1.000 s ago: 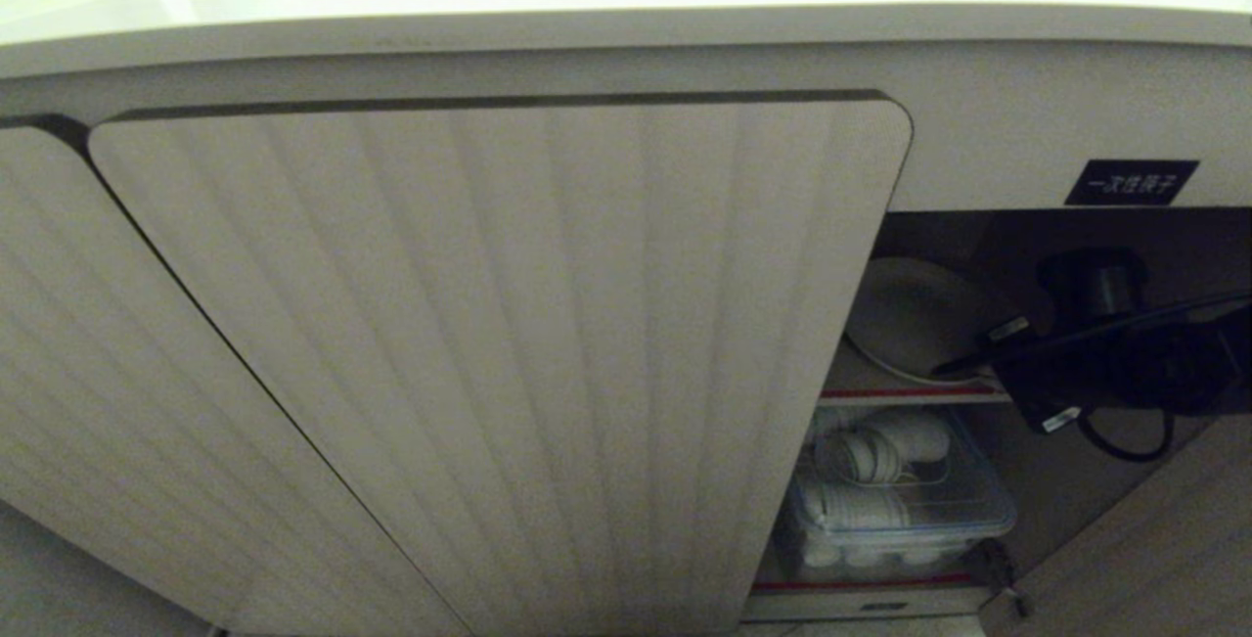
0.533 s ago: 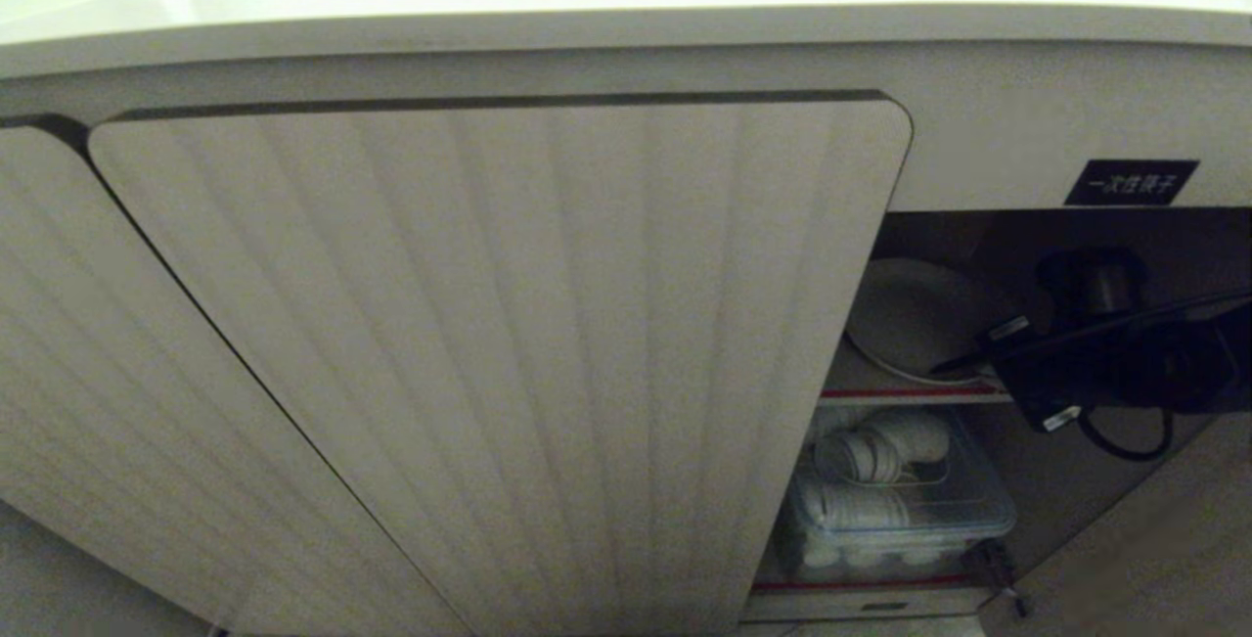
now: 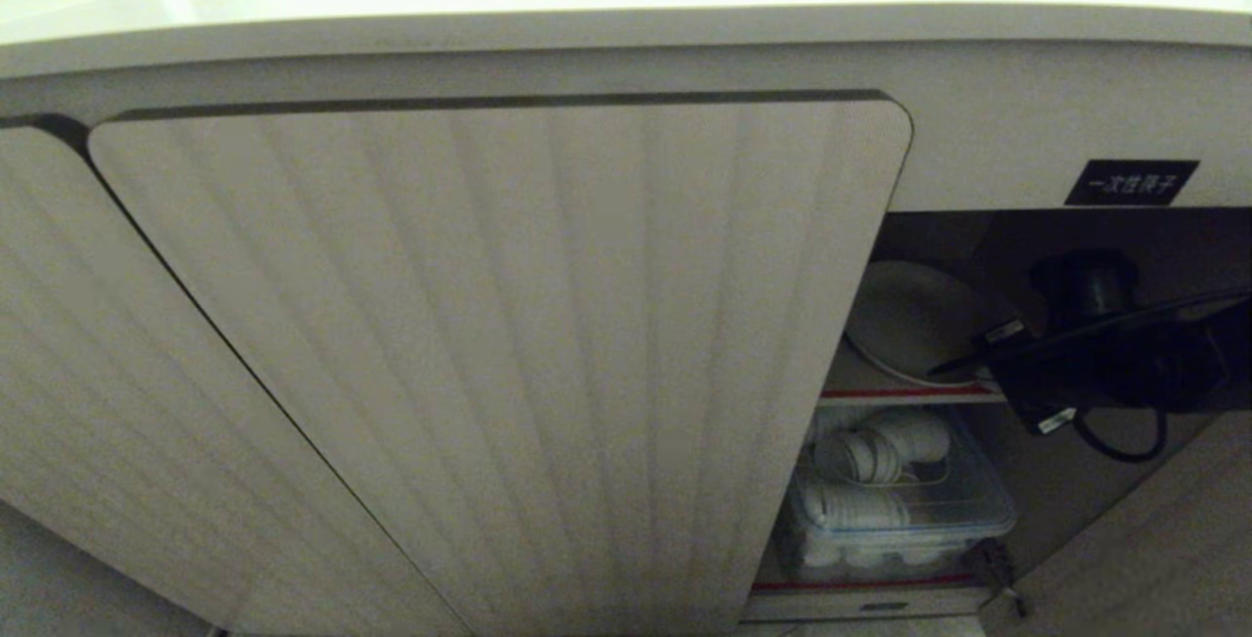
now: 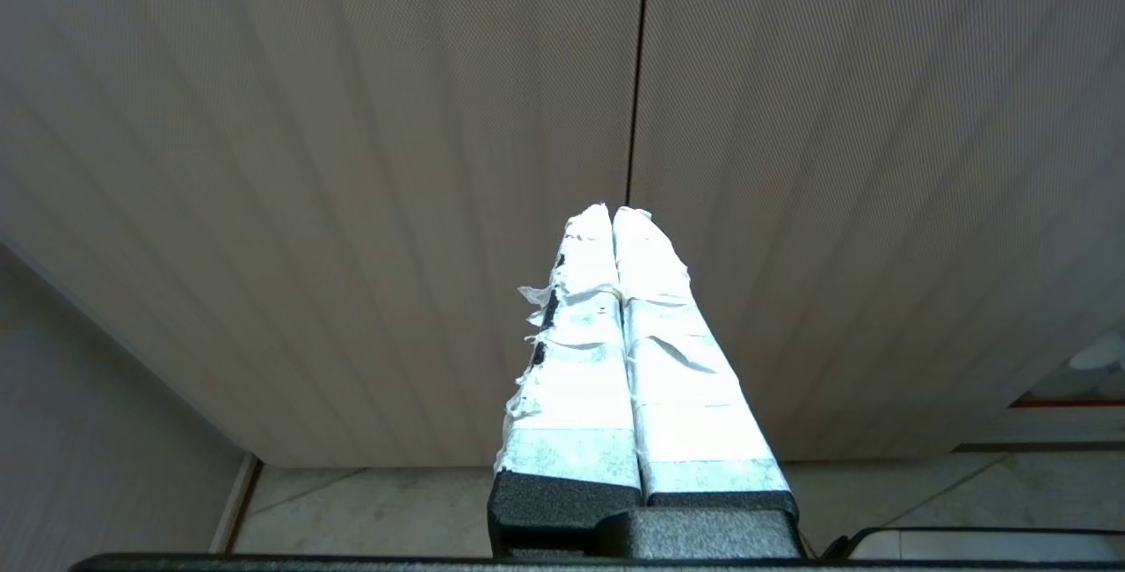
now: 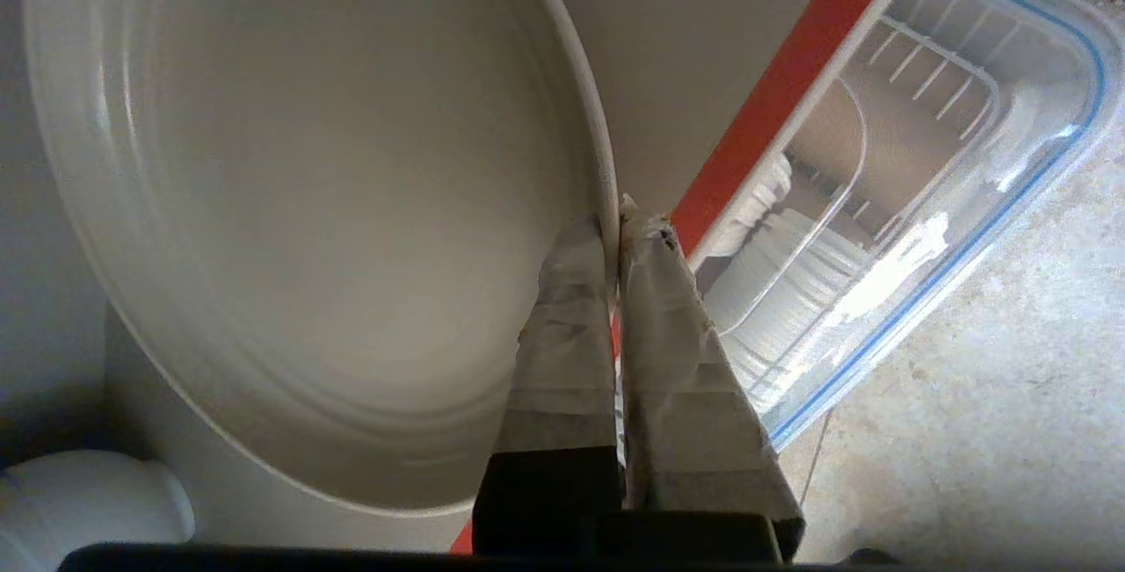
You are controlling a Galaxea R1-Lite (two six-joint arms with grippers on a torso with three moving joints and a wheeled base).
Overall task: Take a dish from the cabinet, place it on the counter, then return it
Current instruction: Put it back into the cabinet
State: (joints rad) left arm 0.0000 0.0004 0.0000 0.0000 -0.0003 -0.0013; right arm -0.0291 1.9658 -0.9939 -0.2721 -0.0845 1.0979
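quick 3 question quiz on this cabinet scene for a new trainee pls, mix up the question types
1. True or false: the right tool is shut on the rim of the dish.
2. Where is the clear plastic box of white items? A) on the counter B) on the cabinet's lower level, below the red-edged shelf C) beside the dish on the red-edged shelf
3. Fill in: the left tool is ____ and holds nothing, pointing at the closed ribbed doors.

Key: 1 true; 2 B; 3 shut
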